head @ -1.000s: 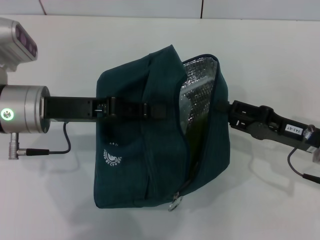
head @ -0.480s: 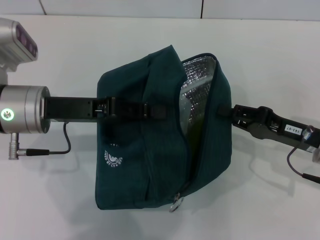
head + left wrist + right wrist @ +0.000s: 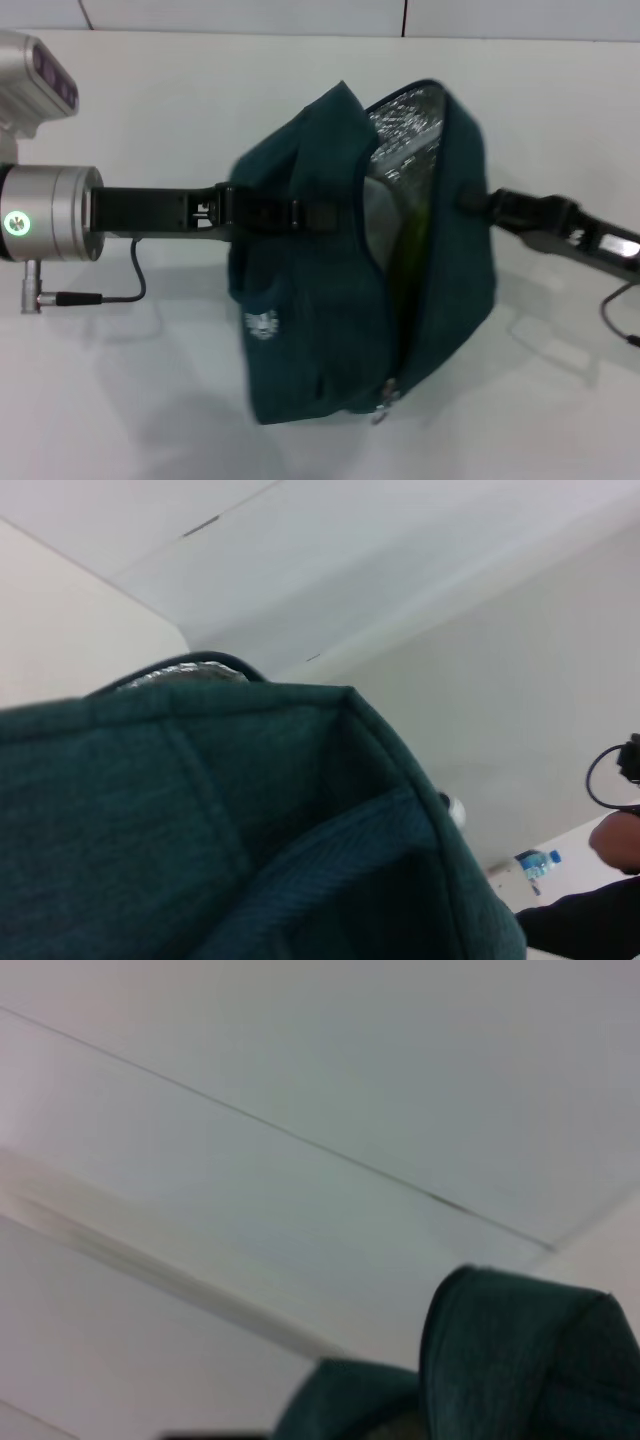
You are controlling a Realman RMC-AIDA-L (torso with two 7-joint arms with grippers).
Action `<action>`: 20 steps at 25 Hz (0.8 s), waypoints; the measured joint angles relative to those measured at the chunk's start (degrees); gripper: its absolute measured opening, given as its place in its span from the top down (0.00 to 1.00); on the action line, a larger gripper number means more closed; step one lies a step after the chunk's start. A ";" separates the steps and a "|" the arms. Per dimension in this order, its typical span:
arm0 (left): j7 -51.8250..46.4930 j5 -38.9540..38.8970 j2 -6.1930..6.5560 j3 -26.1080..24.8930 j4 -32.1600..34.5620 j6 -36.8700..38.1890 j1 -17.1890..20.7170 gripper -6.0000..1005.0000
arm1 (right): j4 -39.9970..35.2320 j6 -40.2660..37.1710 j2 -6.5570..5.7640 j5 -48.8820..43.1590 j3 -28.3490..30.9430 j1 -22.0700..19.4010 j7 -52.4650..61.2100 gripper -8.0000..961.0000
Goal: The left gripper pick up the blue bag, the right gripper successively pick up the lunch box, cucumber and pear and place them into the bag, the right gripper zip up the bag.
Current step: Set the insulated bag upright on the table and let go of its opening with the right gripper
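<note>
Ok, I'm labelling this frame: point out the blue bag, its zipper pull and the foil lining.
blue bag (image 3: 300, 330), head view, front fabric panel.
zipper pull (image 3: 382, 408), head view, metal ring.
foil lining (image 3: 405, 125), head view, inner wall near top.

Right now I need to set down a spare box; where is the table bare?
Bare table lies behind the left gripper, and in front of it beside the blue bag. More lies in front of the right gripper. The middle is crowded by bag and both arms.
</note>
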 joint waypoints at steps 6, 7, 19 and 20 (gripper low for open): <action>-0.22 -0.95 -0.50 0.01 -0.80 -1.12 -1.96 0.91 | -3.06 -5.16 -2.07 -0.16 4.12 -2.90 -0.84 0.89; -0.20 -0.82 -0.55 0.01 -1.32 -1.85 -2.36 0.91 | -3.39 -5.98 -2.43 -0.24 4.64 -3.19 -0.87 0.89; 0.21 1.81 -1.02 1.64 -4.39 -10.46 -4.39 0.91 | -3.17 -7.75 -4.14 -0.60 6.07 -4.07 -1.42 0.94; 0.19 1.84 -1.03 1.66 -4.41 -10.57 -4.40 0.91 | -3.08 -7.53 -4.15 -0.60 6.03 -4.10 -1.46 0.94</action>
